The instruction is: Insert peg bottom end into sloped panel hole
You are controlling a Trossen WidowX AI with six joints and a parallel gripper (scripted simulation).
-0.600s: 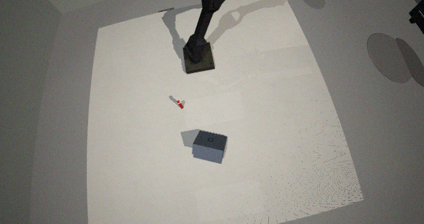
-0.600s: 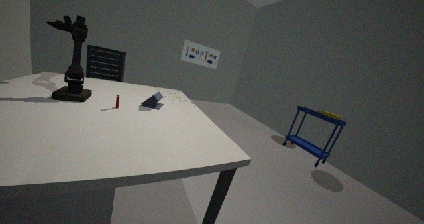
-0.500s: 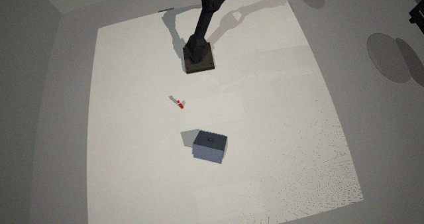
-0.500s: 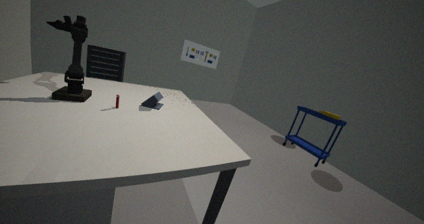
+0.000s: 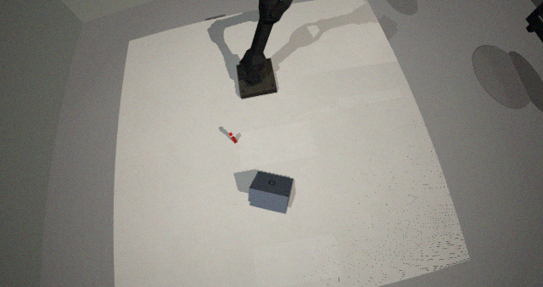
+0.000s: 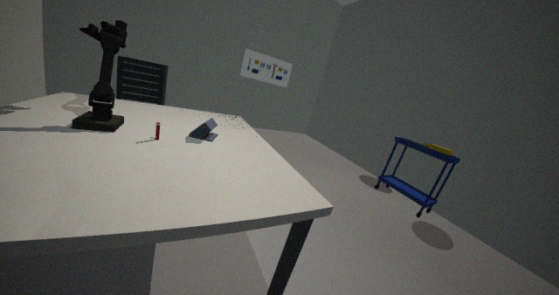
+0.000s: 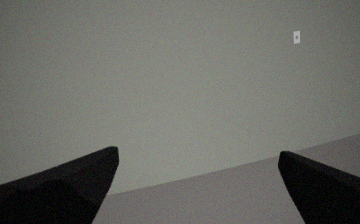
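A red peg with a pale band near its top (image 5: pixel 233 139) (image 6: pixel 157 132) stands upright on the table (image 5: pixel 170 219) (image 6: pixel 183 181), between the arm's base and the sloped panel. The blue-grey sloped panel (image 5: pixel 281 185) (image 6: pixel 202 130) has one small hole (image 5: pixel 271 182), which looks square, in its dark face. The gripper (image 7: pixel 198 152) is open and empty. It is raised high above the table, away from the peg and the panel. Its fingers stand wide apart in the wrist view, with only wall and floor beyond them. The peg's exact cross-section is too small to tell.
The arm's base (image 5: pixel 259 83) (image 6: pixel 98 122) stands behind the peg. A dark chair (image 6: pixel 141 81) is beyond the table's far edge. A blue cart (image 6: pixel 408 190) stands on the floor, away from the table. A small pale plate (image 7: pixel 296 37) is on the wall.
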